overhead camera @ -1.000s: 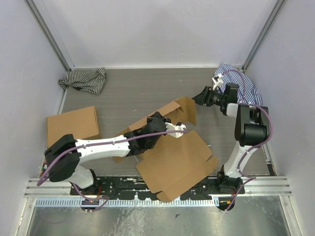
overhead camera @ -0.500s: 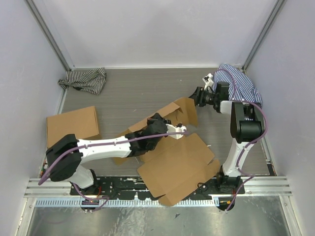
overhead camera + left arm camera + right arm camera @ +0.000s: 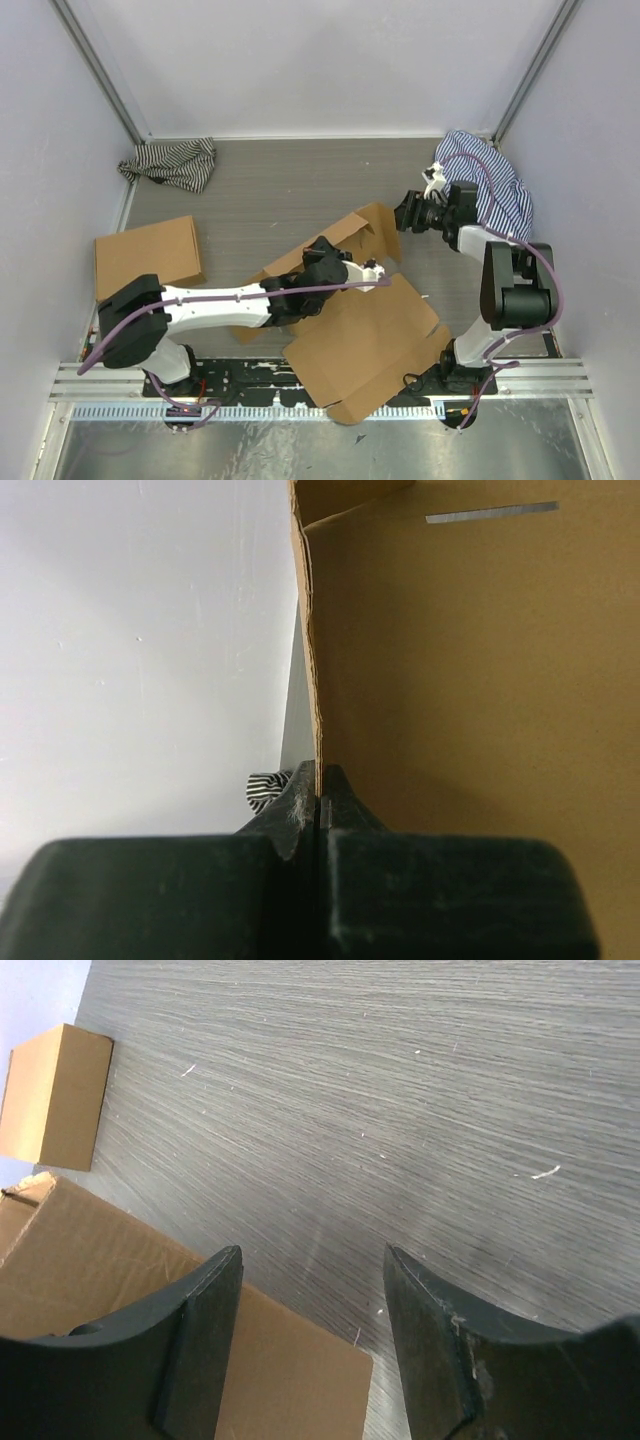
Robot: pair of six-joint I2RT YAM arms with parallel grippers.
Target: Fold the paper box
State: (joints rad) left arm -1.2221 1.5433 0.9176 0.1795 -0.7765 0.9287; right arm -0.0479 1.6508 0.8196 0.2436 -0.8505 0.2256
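**Op:** While my left gripper (image 3: 318, 802) is clamped on the rim of the raised flap (image 3: 372, 226), the box (image 3: 365, 340) lies half open by the desk's near edge, right of centre.

**Lead:** And your right gripper (image 3: 312, 1278)?

**Op:** Spread wide, holding nothing, just beyond that flap toward the right edge.

**Lead:** What worries you?

**Op:** I'm pinching thin card at its very rim. If I pull hard, I judge it could tear or slip out, and the sheet might slide off the near edge.
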